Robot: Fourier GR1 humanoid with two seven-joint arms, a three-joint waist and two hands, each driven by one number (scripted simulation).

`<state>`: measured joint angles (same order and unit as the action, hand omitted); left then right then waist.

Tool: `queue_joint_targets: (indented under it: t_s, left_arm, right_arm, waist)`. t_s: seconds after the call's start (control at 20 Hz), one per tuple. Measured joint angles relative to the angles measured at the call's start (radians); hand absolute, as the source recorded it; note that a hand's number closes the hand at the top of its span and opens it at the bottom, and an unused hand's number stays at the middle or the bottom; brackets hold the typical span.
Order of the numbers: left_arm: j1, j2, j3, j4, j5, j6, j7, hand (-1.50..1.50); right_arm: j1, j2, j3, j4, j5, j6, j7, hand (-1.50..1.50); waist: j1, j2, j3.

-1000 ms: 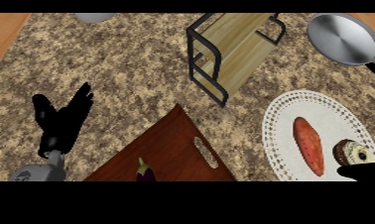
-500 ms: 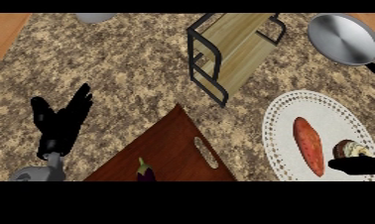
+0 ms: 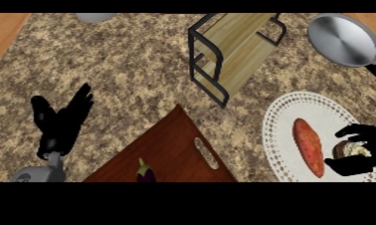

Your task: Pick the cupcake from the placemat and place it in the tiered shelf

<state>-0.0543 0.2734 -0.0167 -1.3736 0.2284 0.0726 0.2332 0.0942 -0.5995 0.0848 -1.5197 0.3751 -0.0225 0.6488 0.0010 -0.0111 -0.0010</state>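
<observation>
The cupcake, brown with a pale top, sits at the right edge of the round white lacy placemat. My right hand comes in from the right edge, and its thumb and fingers curl round the cupcake from above and below. The tiered shelf, a black wire frame with light wooden boards, stands at the upper middle, well away from the cupcake. My left hand rests open at the lower left with its fingers up.
An orange sweet potato lies on the placemat just left of the cupcake. A brown cutting board with an eggplant fills the bottom middle. A steel pan sits top right and a grey bowl at the top edge.
My right hand has risen from below the cupcake and its fingers have closed round it. The left hand has stayed where it was.
</observation>
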Motion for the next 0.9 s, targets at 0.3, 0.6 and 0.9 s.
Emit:
queue_joint_targets:
  t_s: [0.3,0.6,0.9]
  left_arm:
    - [0.005,-0.001,0.019,0.009,-0.006,-0.016,-0.009,0.0]
    - [-0.012,-0.008,0.01,-0.005,-0.012,-0.014,0.018,0.0]
    - [-0.028,-0.019,-0.01,0.001,-0.018,-0.023,0.024,0.0]
  right_arm:
    - [-0.011,0.066,0.023,-0.052,0.057,-0.033,-0.028,1.5]
    - [-0.035,0.053,0.161,-0.219,0.076,0.048,-0.185,1.5]
    - [-0.139,-0.02,0.357,-0.399,0.0,0.272,-0.521,1.5]
  waist:
    - [-0.004,0.0,0.004]
    - [0.019,0.004,0.007]
    - [0.048,0.006,0.007]
